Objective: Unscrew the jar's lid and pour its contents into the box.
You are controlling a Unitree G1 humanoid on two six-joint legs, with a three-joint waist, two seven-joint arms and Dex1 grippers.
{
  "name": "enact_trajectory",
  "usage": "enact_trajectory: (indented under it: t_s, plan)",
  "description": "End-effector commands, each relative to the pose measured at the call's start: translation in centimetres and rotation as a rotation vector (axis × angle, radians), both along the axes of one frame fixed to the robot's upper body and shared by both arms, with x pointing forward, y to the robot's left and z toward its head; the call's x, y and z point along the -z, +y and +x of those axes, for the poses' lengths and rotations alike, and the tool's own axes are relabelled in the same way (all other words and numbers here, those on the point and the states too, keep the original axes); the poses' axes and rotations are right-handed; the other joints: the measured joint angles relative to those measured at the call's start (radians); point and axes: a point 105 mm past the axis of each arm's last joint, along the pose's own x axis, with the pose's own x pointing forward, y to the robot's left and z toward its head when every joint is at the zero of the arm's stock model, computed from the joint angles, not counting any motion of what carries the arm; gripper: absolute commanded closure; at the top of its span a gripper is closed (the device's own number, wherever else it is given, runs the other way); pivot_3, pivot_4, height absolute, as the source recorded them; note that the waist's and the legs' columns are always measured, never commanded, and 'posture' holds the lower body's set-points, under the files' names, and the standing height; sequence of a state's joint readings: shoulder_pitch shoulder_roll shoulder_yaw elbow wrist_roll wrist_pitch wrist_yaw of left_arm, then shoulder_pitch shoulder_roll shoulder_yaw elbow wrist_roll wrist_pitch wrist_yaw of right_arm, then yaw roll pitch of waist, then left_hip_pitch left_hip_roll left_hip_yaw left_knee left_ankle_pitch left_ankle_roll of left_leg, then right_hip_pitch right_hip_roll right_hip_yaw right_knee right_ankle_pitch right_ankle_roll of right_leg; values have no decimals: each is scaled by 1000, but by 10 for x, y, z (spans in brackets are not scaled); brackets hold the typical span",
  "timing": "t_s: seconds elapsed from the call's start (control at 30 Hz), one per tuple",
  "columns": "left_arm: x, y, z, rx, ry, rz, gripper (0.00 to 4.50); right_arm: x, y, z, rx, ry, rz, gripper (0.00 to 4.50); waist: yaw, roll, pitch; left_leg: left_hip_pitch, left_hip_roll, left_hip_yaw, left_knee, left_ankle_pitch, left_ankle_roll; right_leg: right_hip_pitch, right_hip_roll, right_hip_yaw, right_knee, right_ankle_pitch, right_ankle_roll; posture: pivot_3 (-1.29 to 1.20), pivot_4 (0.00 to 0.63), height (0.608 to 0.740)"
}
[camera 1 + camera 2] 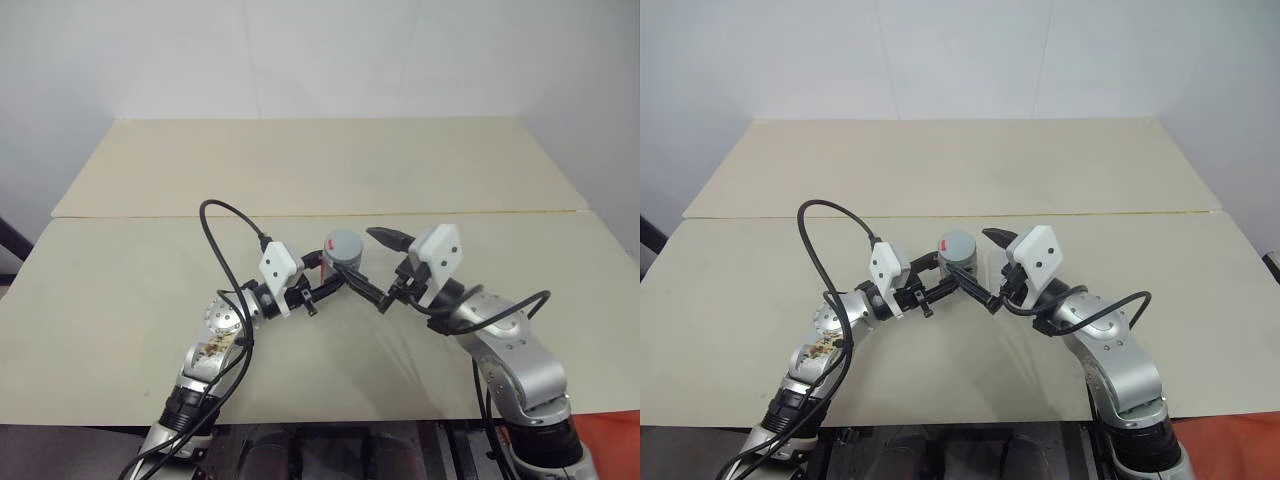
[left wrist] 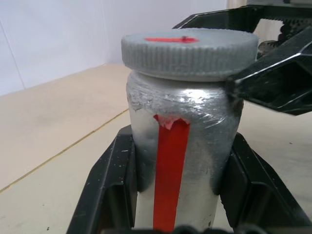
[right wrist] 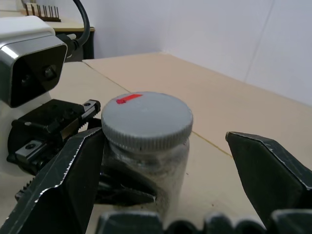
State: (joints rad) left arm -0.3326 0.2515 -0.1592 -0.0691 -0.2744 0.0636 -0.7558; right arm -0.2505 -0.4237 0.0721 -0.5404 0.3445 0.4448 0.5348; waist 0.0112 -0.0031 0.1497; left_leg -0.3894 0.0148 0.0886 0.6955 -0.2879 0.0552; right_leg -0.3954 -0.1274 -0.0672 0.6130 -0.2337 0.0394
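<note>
While the left gripper (image 1: 335,283) clamps the jar (image 2: 176,156) upright above the table (image 1: 330,170), fingers tight on its silver body; right gripper (image 3: 170,165) spread wide, one finger (image 3: 63,180) touching the lid (image 3: 146,119) rim, the other apart; lid seated on jar.

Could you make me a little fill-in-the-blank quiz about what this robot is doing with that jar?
1. The silver-grey cylindrical jar is gripped by the robot's ____ hand.
2. The grey ridged lid is ____ the jar.
3. The right hand has its fingers ____ around the lid.
4. The stripe down the jar's side is ____.

Missing words: left; on; open; red
</note>
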Motion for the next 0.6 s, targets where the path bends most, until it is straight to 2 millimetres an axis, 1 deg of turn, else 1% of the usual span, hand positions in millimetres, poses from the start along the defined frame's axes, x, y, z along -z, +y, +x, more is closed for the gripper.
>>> enact_trajectory:
  t_s: [0.03,0.3,0.43,0.5,0.6]
  plan:
    - [-10,1,-3,12,-56,-5,2638,-13,-16,-2,45,-69,6,23,0,0,0,0,0,0,0,0,0,0,0,0,0,0,0,0,150,740]
    - [-10,3,-3,12,-53,1,2638,-8,-24,-3,59,-54,-18,23,0,0,0,0,0,0,0,0,0,0,0,0,0,0,0,0,150,740]
    - [-9,4,-3,11,-52,5,2638,-3,-24,-12,2,-30,-53,23,2,0,0,0,0,0,0,0,0,0,0,0,0,0,0,0,150,740]
    - [-9,4,-3,9,-53,5,2638,-1,-22,-21,-66,-9,-68,23,1,0,0,0,0,0,0,0,0,0,0,0,0,0,0,0,150,740]
    - [-9,3,-3,10,-56,4,2638,-8,-15,-29,-139,14,-17,23,1,0,0,0,0,0,0,0,0,0,0,0,0,0,0,0,150,740]
